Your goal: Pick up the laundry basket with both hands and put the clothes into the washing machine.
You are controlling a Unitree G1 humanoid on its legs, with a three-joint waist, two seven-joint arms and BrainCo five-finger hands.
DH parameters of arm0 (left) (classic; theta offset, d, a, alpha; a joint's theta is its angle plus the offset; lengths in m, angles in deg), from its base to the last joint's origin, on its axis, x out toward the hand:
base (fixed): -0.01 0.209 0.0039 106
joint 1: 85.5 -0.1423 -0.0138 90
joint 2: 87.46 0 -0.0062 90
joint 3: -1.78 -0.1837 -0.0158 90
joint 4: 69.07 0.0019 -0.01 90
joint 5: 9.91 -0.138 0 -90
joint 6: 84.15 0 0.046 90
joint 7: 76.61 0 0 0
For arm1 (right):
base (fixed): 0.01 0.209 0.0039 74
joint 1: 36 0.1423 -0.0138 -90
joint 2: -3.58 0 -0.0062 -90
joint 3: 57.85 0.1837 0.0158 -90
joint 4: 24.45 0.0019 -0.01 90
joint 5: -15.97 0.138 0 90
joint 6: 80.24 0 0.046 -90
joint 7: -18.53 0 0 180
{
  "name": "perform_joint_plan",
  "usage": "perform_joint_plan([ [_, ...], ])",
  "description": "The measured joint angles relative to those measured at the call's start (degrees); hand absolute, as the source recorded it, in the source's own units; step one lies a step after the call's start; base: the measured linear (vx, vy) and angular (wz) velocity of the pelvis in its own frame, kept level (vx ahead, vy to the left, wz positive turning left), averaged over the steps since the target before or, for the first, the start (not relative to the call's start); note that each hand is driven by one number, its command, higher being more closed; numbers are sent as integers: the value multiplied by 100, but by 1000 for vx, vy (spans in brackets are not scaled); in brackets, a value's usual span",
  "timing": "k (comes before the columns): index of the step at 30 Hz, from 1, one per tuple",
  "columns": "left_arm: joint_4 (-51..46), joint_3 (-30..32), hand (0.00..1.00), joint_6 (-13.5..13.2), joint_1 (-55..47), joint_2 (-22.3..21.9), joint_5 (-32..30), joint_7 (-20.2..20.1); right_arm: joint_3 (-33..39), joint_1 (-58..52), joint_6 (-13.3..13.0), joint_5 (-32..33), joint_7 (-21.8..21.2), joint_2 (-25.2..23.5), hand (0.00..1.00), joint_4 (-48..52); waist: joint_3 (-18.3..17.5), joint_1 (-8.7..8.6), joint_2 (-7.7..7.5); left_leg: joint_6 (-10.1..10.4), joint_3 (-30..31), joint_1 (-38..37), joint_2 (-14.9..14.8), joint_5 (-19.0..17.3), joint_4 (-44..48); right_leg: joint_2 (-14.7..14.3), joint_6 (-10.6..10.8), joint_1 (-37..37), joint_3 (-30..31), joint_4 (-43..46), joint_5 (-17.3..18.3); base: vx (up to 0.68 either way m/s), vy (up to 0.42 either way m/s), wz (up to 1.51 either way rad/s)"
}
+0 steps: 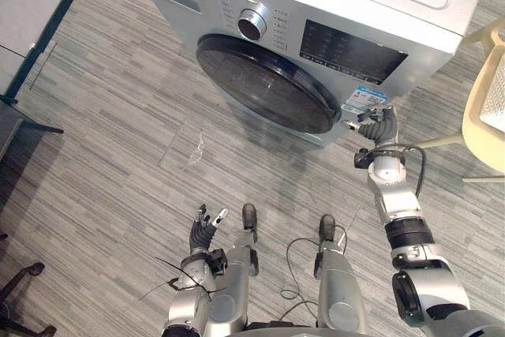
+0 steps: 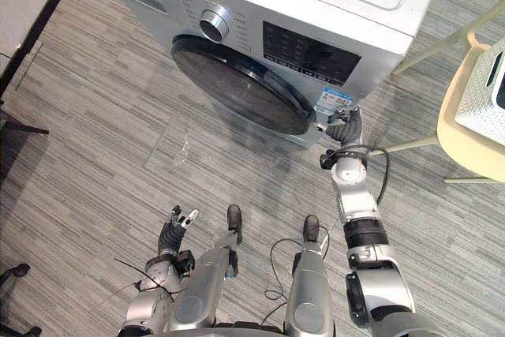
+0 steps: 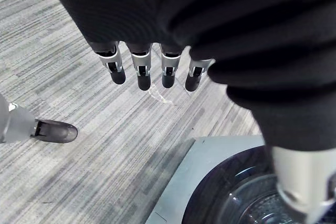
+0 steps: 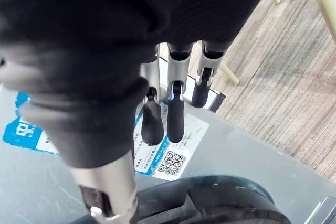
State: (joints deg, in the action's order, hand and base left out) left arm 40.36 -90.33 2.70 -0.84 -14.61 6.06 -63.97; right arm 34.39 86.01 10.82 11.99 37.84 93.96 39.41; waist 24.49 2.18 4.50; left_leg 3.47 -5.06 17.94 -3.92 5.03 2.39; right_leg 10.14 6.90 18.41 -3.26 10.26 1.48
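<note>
At the washing machine (image 1: 331,5) front, low by its door edge on robot's R, the R hand (image 1: 380,126) hangs released, fingers (image 4: 176,114) near straight, holding nothing. Tips point at the blue-and-white sticker (image 4: 168,156) just beside the rim of the round dark door (image 1: 264,80), which is closed. Contact w/ the panel: can't tell. L hand (image 1: 203,233) sits well back from the machine over the grey plank floor (image 1: 118,132), fingers relaxed & spread, empty. White perforated laundry basket (image 2: 483,88) rests on a cream chair (image 2: 461,144) to the machine's R, well apart from both hands.
</note>
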Motion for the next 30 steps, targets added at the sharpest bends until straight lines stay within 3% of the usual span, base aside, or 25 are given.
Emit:
perform_joint_plan([
  [4, -194, -4, 0, -59, 42, 0, 194, -18, -156, 388, 27, 443, -60, 48, 0, -516, 19, -4, 20, -37, 50, 27, 15, 77, -42, -1, -3, -22, -56, -79, -75, -8, 5, 6],
  [10, -210, -25, 0, -106, 50, 1, 365, -114, -711, 1084, 108, 1525, -483, 711, 0, -1476, 111, -22, 143, 0, 332, 140, 1, 281, -195, -37, -26, -31, -291, -168, -232, -84, 10, 17],
  [14, -206, -193, 0, -104, 50, 13, 374, -150, -1208, 1834, 201, 2212, -965, 827, 0, -1982, 226, 131, 324, 86, 515, 161, -64, 374, -389, -139, -125, -26, -397, -319, -353, -115, -33, 6],
  [19, -131, -308, 0, -65, 12, 25, 483, -286, -1946, 2235, 407, 3337, -1258, 951, 0, -2439, 234, 254, 344, 267, 851, 294, -220, 495, -476, -322, -176, -31, -701, -417, -414, -70, -80, 15],
  [21, -132, -450, 0, -52, -4, 32, 481, -436, -2302, 2262, 440, 3689, -1533, 1288, 0, -2427, 237, 373, 362, 293, 986, 337, -299, 512, -478, -410, -245, -32, -774, -450, -455, -39, -83, 8],
  [23, -90, -464, 0, -52, -40, 34, 481, -546, -2754, 2228, 448, 4008, -1881, 1558, 0, -2332, 234, 382, 370, 309, 1114, 355, -355, 522, -478, -488, -284, -45, -857, -451, -447, -28, -106, 10],
  [26, 42, -517, 0, -62, -78, 28, 474, -761, -3424, 1536, 539, 4531, -2563, 2134, 0, -1312, 220, 395, 410, 336, 1329, 350, -441, 539, -418, -608, -358, -157, -1024, -445, -381, -7, -123, 15],
  [28, 193, -517, 0, -58, -78, 25, 473, -774, -3485, 1056, 558, 4821, -2917, 2171, 0, -818, 207, 404, 434, 340, 1416, 350, -467, 541, -386, -645, -383, -200, -1085, -432, -328, 45, -93, 13],
  [30, 366, -498, 0, -51, -79, 20, 459, -768, -3480, 201, 546, 5410, -3398, 1789, 0, -368, 169, 523, 492, 337, 1472, 326, -482, 576, -354, -646, -397, -209, -1153, -276, -158, 94, -85, 19],
])
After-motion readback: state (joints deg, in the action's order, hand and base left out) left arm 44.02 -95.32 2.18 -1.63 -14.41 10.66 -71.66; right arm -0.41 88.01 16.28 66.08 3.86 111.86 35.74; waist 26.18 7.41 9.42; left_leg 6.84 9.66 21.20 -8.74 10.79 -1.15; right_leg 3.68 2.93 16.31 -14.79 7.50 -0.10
